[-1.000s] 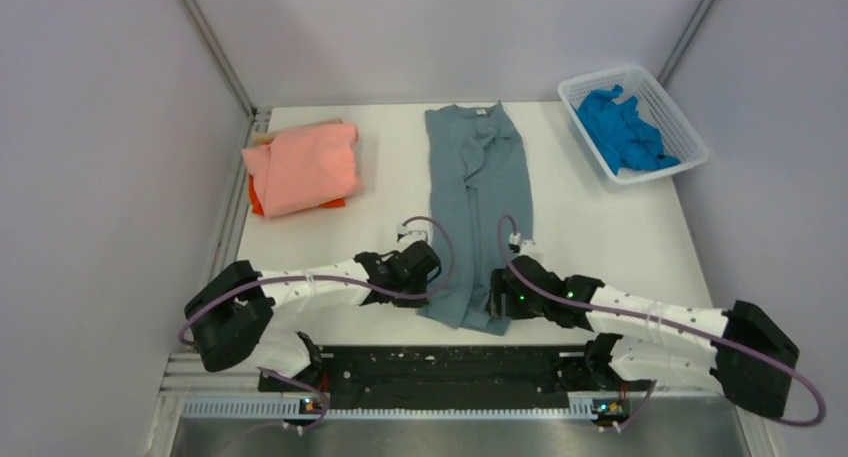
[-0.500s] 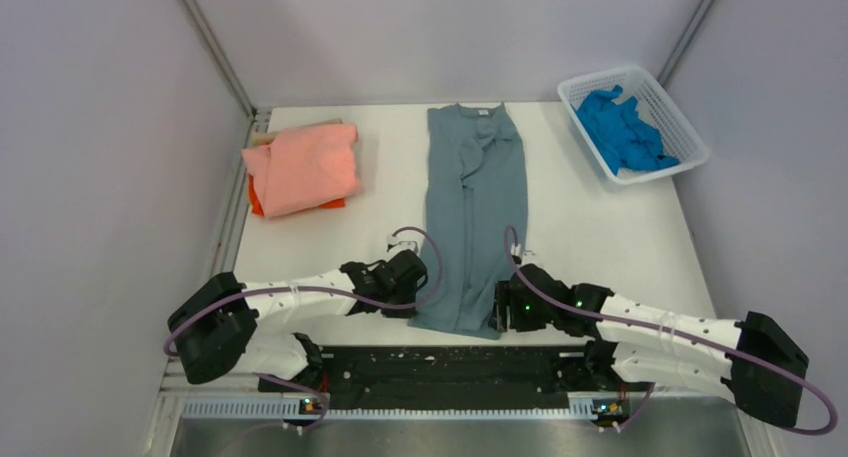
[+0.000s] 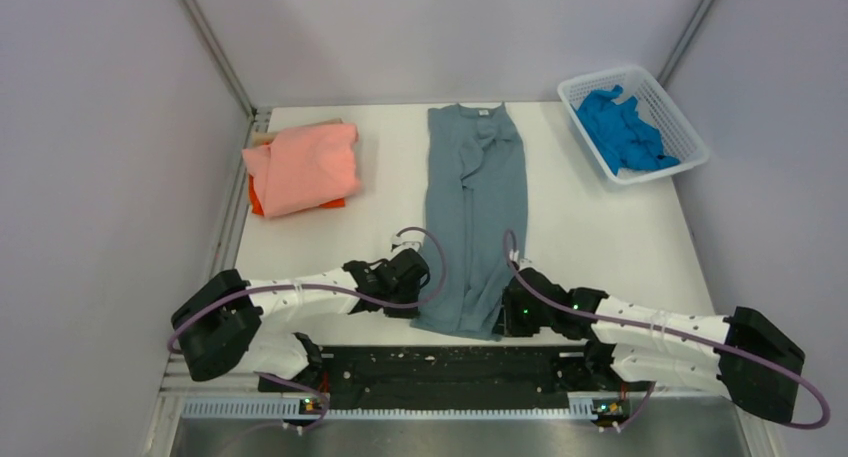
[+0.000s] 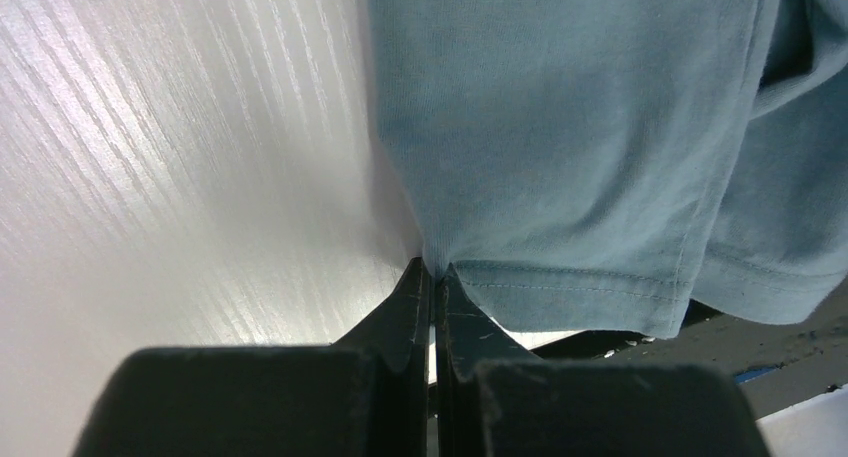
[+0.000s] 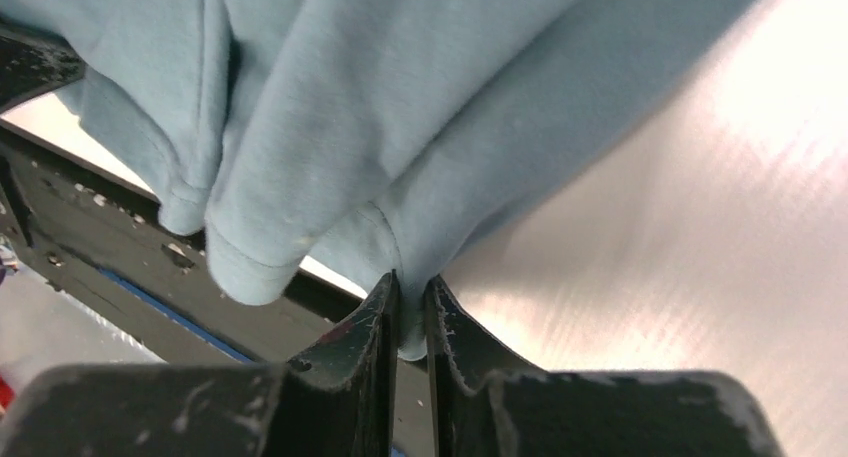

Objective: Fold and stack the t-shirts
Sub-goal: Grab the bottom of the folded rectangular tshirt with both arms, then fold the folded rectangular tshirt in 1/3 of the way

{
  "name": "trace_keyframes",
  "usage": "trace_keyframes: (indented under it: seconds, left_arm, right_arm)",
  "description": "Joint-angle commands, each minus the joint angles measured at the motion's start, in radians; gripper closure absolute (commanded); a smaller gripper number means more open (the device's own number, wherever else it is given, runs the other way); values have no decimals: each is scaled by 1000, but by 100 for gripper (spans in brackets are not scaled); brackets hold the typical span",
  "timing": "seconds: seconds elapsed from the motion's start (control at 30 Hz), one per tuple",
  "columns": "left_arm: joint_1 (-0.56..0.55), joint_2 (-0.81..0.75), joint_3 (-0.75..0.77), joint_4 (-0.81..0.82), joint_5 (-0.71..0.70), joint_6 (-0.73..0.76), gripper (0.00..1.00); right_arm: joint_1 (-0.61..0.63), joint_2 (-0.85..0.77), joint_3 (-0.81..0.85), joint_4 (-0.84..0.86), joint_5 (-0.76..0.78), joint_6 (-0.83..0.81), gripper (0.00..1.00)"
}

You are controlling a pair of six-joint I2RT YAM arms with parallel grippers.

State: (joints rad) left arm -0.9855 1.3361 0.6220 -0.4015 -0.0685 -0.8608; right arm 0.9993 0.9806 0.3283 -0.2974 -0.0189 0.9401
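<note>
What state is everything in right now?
Grey shirt: folded lengthwise, lying on table.
Pink shirt: folded, on top of orange shirt.
Orange shirt: under pink, mostly hidden.
Blue shirt: crumpled in basket.
Basket: upright, far right corner.
Left tool: shut on grey shirt's near corner.
Right tool: shut on its other near corner.

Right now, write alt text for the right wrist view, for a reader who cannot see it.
The right gripper pinches a hem corner of the grey-blue t-shirt between its two dark fingers. The bunched cloth fills the upper frame, with pale table at the right.
</note>
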Motion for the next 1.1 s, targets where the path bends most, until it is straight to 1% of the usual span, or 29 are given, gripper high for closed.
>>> trace_keyframes:
  seconds: [0.0, 0.07, 0.13, 0.2, 0.3, 0.4, 0.5, 0.6, 0.67, 0.73, 0.83, 0.9, 0.97, 1.07]
  left_arm:
    - [-2, 4, -1, -19, -35, 3, 100]
    - [-2, 8, -5, -30, -54, -2, 100]
    - [-1, 16, -8, -20, -48, -7, 100]
    - [-2, 31, 0, -11, -33, -7, 100]
    - [-2, 47, 22, -14, -15, 5, 100]
    - [-10, 22, 47, -7, 57, 30, 100]
    - [-40, -54, 57, -11, 41, 48, 100]
    - [-40, -141, 44, 27, -17, 71, 100]
    - [-32, -157, 54, 89, -63, 85, 100]
    - [-5, -135, 82, 147, -80, 110, 100]
    - [77, -43, 159, 197, -38, 138, 100]
    - [129, 29, 229, 182, -9, 134, 100]
    - [160, 89, 287, 196, -21, 122, 100]
    - [195, 165, 383, 193, 19, 161, 100]
  right_arm:
    - [9, -84, 7, -204, 13, 7, 87]
    - [9, -154, -9, -309, 26, 33, 88]
    - [10, -226, -36, -372, 37, 82, 90]
    - [9, -291, -66, -388, 23, 113, 90]
    - [10, -360, -85, -372, 28, 136, 100]
    - [10, -367, -51, -325, 30, 87, 100]
    - [10, -348, 20, -319, 57, 6, 100]
    - [9, -342, 89, -321, 162, -54, 100]
    - [8, -329, 142, -319, 271, -75, 100]
    - [7, -304, 189, -287, 361, -114, 100]
    - [-23, -251, 245, -209, 431, -180, 100]
    - [-79, -208, 264, -151, 435, -216, 100]
    - [-143, -175, 266, -76, 411, -234, 100]
    - [-202, -148, 261, 55, 369, -265, 100]
